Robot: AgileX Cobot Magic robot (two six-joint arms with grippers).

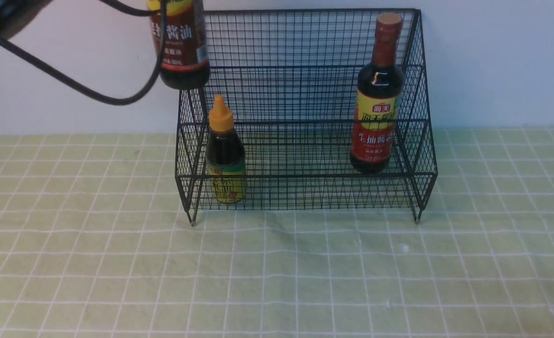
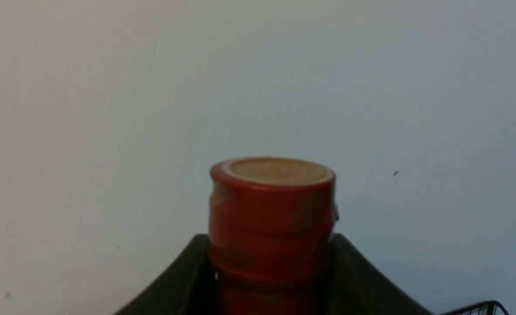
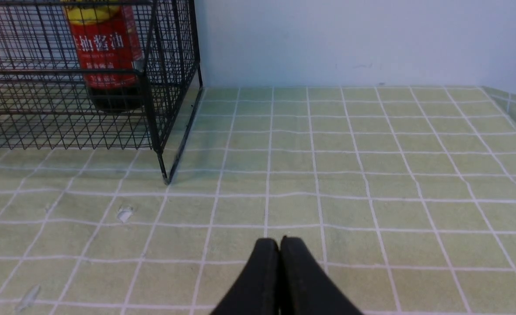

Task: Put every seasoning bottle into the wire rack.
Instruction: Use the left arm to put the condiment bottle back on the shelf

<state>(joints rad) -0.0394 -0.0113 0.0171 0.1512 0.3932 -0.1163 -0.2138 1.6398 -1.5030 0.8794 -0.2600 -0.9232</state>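
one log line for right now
left gripper: holding raised bottle above left end of wire rack | right gripper: shut, empty | in rack: short bottle left, red-label bottle right

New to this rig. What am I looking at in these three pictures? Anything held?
It is a two-armed robot with a camera between the arms and one on each wrist. The front view shows a black wire rack on a green checked tablecloth, with a short orange-capped bottle and a tall bottle standing inside. The left wrist view shows the left gripper closed on a second tall bottle, held up by the rack's top left corner. The right wrist view shows the right gripper, shut and empty, over the cloth.
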